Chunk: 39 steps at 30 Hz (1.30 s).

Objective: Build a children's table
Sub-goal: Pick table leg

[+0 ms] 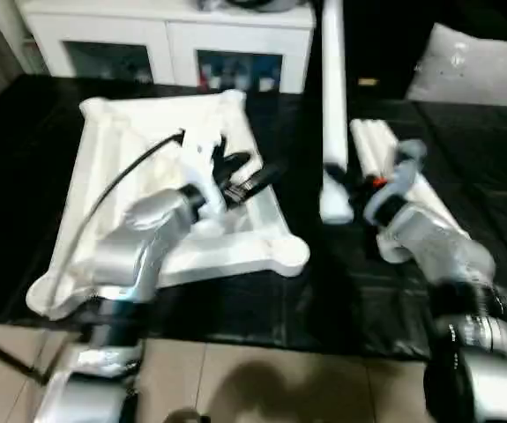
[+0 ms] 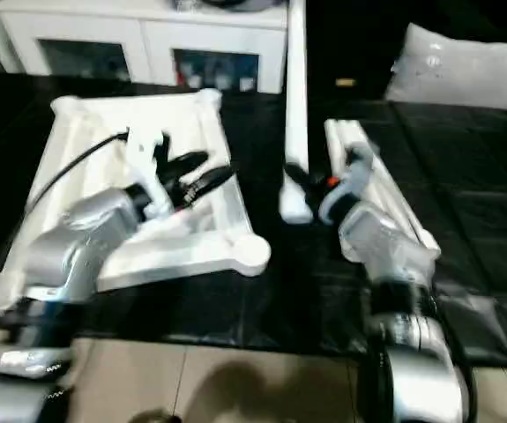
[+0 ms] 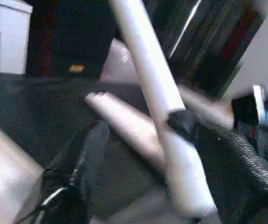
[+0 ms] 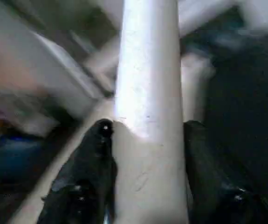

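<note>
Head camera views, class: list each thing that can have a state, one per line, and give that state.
tabletop: upside down on the black surface, ribs up, no leg fitted.
held leg: upright, clamped near its lower end by the right gripper.
spare legs: lying flat beside the right arm.
left gripper: over the tabletop, fingers open, holding nothing.
cabinet: doors closed.

Both head cameras looked down over the forearms at the tabletop [image 1: 147,176]; each wrist camera sat close to the same upright leg [image 4: 147,70].

Smooth white plastic tabletop [image 1: 112,176], glossy white tube leg [image 4: 147,93], shiny black sheet [image 1: 482,159] underneath, brushed silver forearms [image 1: 138,247]
</note>
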Motion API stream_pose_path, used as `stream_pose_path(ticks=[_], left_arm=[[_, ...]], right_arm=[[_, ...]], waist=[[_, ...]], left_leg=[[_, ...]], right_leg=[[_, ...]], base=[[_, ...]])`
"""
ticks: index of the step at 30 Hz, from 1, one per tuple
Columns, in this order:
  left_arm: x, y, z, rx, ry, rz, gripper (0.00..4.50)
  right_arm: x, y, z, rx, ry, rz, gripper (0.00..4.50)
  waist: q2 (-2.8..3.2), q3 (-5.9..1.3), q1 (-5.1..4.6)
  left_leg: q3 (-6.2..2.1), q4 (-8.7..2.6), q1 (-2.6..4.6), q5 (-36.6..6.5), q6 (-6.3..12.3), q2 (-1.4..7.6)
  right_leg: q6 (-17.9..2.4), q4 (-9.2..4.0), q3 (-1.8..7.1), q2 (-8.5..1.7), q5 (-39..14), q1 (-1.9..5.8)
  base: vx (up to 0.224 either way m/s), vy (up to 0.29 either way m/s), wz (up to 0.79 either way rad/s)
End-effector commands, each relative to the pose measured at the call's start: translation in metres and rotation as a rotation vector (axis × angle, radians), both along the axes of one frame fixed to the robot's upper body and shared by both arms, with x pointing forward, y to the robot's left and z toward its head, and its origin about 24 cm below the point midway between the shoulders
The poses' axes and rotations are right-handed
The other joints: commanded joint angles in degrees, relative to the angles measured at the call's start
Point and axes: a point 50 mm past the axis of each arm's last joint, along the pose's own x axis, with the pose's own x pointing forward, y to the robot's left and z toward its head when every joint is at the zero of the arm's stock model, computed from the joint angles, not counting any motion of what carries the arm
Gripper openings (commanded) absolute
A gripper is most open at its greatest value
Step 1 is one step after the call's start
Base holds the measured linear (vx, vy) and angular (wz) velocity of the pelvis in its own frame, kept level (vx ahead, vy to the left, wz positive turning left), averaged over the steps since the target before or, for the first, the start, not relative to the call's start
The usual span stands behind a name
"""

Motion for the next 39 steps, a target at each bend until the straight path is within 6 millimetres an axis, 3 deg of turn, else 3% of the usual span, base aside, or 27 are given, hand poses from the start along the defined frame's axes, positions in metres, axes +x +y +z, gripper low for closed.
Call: stream_pose_path(ticks=[1,4,6,8,16,21,22,26,28,39], left_arm=[[0.002,0.000,0.007,-0.046,0.020,0.001,3.51],[0.006,-0.009,0.022,-0.211,0.064,-0.046,3.85],[0.005,-0.015,0.029,-0.248,0.043,-0.076,3.89],[0.002,-0.022,0.037,-0.295,0.032,-0.120,4.23],[-0.002,-0.038,0.043,-0.320,0.049,-0.188,4.50],[-0.007,-0.039,0.049,-0.388,0.036,-0.238,4.50],[-0.008,-0.038,0.051,-0.402,0.027,-0.251,4.23],[-0.015,-0.037,0.054,-0.445,-0.003,-0.332,4.10],[-0.016,-0.038,0.053,-0.447,0.001,-0.343,3.71],[-0.016,-0.040,0.050,-0.445,0.006,-0.344,2.95]], right_arm=[[-0.004,-0.006,0.016,0.065,-0.085,0.024,1.89],[-0.022,-0.001,0.022,0.133,-0.158,0.169,1.88],[-0.029,0.004,0.024,0.138,-0.178,0.223,1.88],[-0.035,0.008,0.025,0.147,-0.193,0.273,1.88],[-0.044,0.016,0.030,0.170,-0.218,0.359,1.88],[-0.048,0.018,0.030,0.171,-0.217,0.386,1.88],[-0.048,0.019,0.030,0.172,-0.218,0.391,1.88],[-0.051,0.021,0.028,0.173,-0.205,0.413,1.88],[-0.052,0.021,0.027,0.171,-0.203,0.418,1.88],[-0.053,0.021,0.024,0.159,-0.192,0.427,1.88]], waist=[[-0.50,-4.08,0.36],[-0.80,-3.84,0.74],[-0.81,-3.91,0.95],[-1.03,-3.84,1.00],[-1.05,-3.73,0.95],[-1.08,-3.74,0.98],[-1.04,-3.72,0.99],[-1.11,-3.69,0.97],[-1.06,-3.68,0.92],[-1.09,-3.78,0.86]], left_leg=[[-0.33,-3.12,0.59,-1.34,5.39,2.40],[-0.34,-3.23,0.59,-2.29,4.90,2.34],[-0.40,-3.23,0.52,-1.77,4.79,2.35],[-0.42,-3.28,0.37,-0.88,4.80,2.33],[-0.57,-3.41,0.34,-0.83,3.96,2.34],[-0.47,-3.37,0.35,-0.74,3.50,2.28],[-0.50,-3.40,0.34,-0.72,3.46,2.31],[-0.46,-3.42,0.34,-0.79,3.64,2.30],[-0.50,-3.41,0.30,-0.40,3.76,2.32],[-0.48,-3.33,0.30,0.18,3.69,2.30]], right_leg=[[-17.72,-3.57,1.70,-3.93,10.08,3.29],[-16.87,-4.01,1.75,-3.92,6.51,3.24],[-16.41,-3.95,1.77,-4.02,6.20,3.34],[-15.80,-4.01,1.78,-4.04,6.57,3.40],[-14.21,-4.28,1.82,-4.11,4.63,3.32],[-14.48,-4.26,1.81,-4.12,5.27,3.31],[-14.66,-4.24,1.81,-4.10,5.55,3.31],[-14.66,-4.21,1.76,-4.03,5.60,3.28],[-14.22,-4.25,1.77,-4.05,5.72,3.33],[-14.05,-4.16,1.76,-4.04,6.74,3.40]], base=[[0.000,0.000,0.00],[0.000,0.000,0.00],[0.000,0.000,0.00],[0.000,0.000,0.00],[0.000,0.000,0.00],[0.000,0.000,0.00],[0.000,0.000,0.00],[0.000,0.000,0.00],[0.000,0.000,0.00],[0.000,0.000,0.00]])
